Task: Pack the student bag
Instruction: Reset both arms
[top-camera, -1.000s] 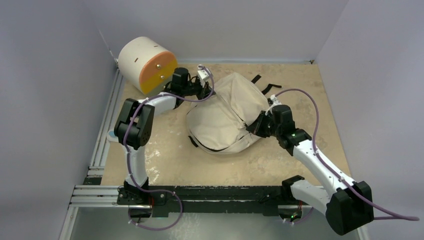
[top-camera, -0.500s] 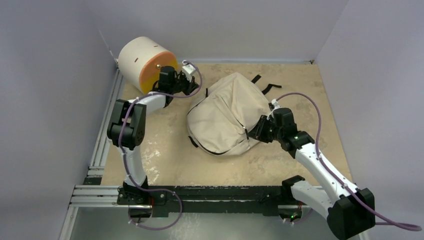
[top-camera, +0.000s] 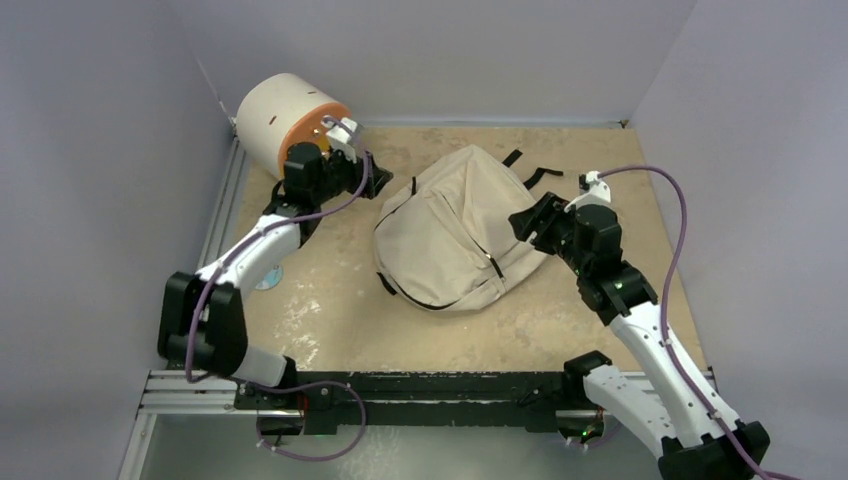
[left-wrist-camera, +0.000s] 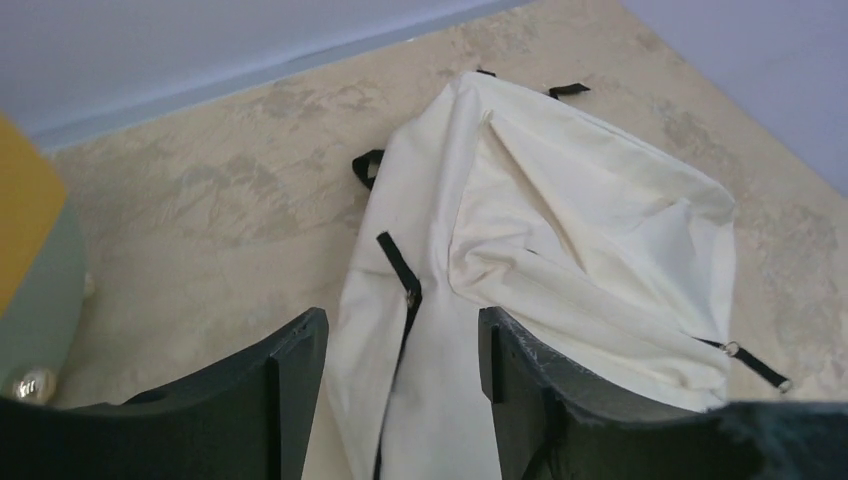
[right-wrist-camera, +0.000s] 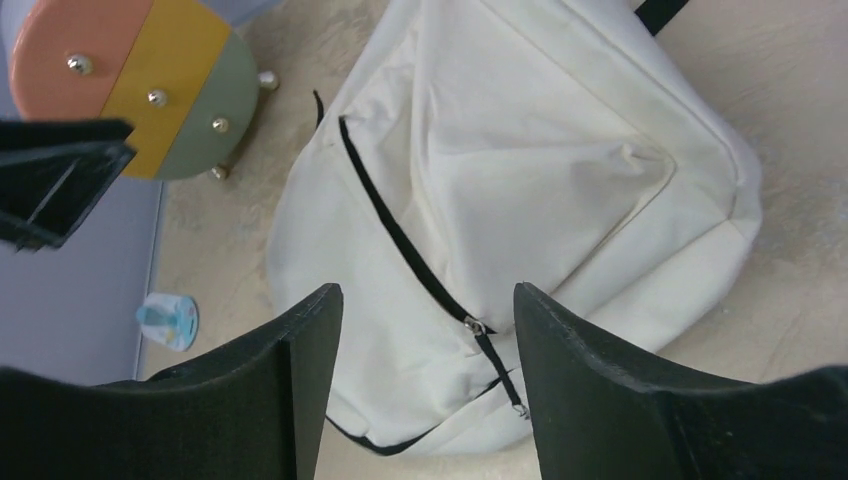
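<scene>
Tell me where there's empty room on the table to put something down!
The widest bare patch lies between the beige fabric backpack and the black base rail. Another runs along the back wall. It is crowded between the cream cylindrical drawer unit and the backpack, where the left gripper hangs.

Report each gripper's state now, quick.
Left gripper: open, holding nothing.
Right gripper: open, holding nothing.

We stand in a robotics lab cell. Plain grey-lavender walls (top-camera: 450, 50) rise beyond the left fingers (left-wrist-camera: 290, 400) and to the outer side of the right fingers (right-wrist-camera: 300, 390), boxing in the mottled beige tabletop (top-camera: 340, 300) beneath them. Behind both, bare aluminium rails (top-camera: 200, 385) and loose purple cables (top-camera: 684, 218) show a purpose-built rig.
</scene>
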